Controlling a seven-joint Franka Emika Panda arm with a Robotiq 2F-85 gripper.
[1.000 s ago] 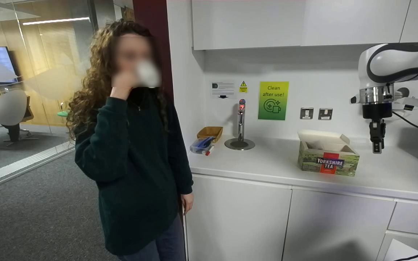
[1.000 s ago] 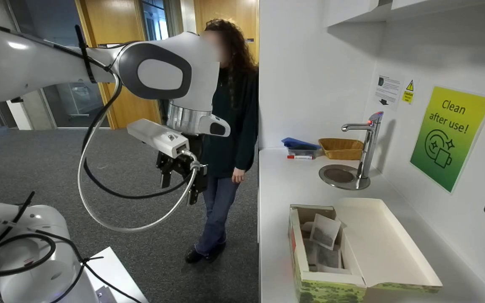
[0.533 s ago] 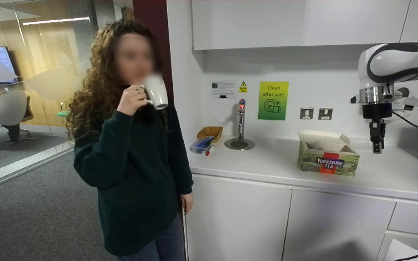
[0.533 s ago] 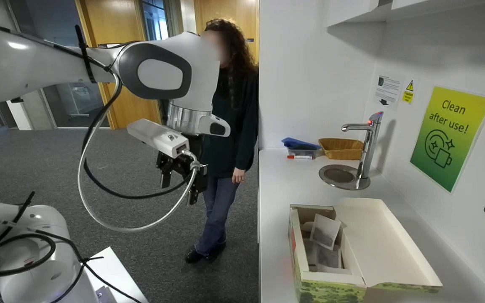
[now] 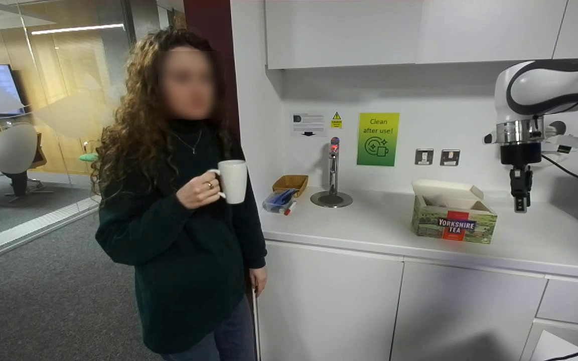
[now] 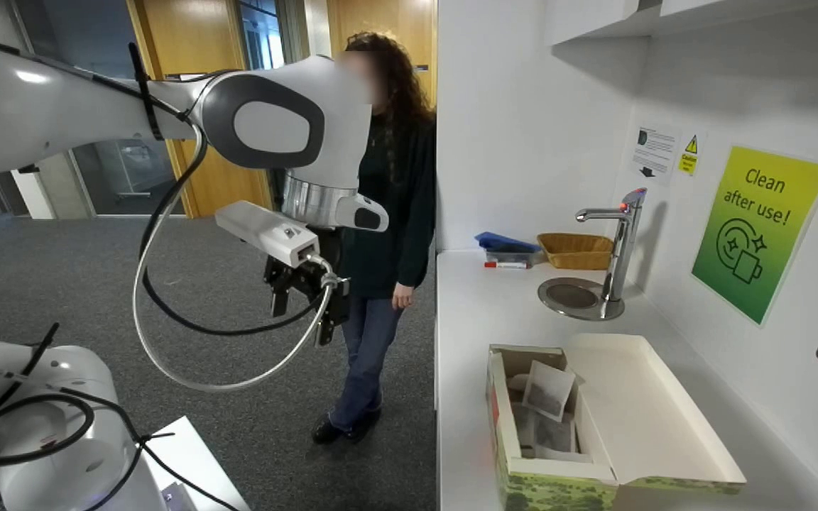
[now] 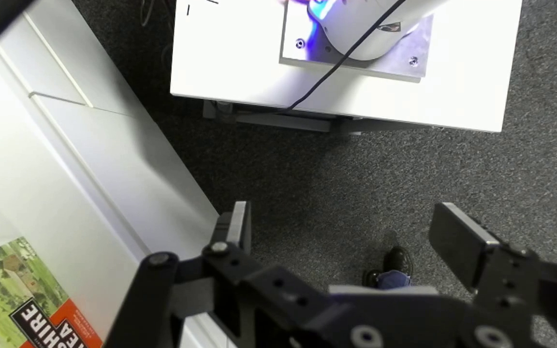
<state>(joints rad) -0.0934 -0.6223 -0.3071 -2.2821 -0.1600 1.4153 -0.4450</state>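
My gripper (image 7: 348,227) is open and empty, pointing down above the grey carpet, with its two fingers (image 7: 462,237) wide apart. It also shows in both exterior views (image 5: 521,200) (image 6: 302,321). The nearest object on the counter is a green Yorkshire Tea box (image 5: 454,223) with its lid open; the gripper is apart from it. In an exterior view, several tea bags (image 6: 549,390) lie inside. The box's printed face shows at the lower left of the wrist view (image 7: 12,280). A person (image 5: 183,260) in a dark green jumper holds a white mug (image 5: 235,181) at chest height.
A chrome tap (image 6: 622,245) stands on the white counter (image 5: 369,225). Behind it are a wicker basket (image 6: 574,250), a plastic tub with blue items (image 5: 279,199) and a red-capped marker (image 6: 507,265). A cable (image 6: 135,312) loops below the wrist. The robot's white base table (image 7: 235,63) stands nearby.
The person has lowered the white mug from the face to chest height. The arm and gripper have hardly moved, and the tea box stays in place.
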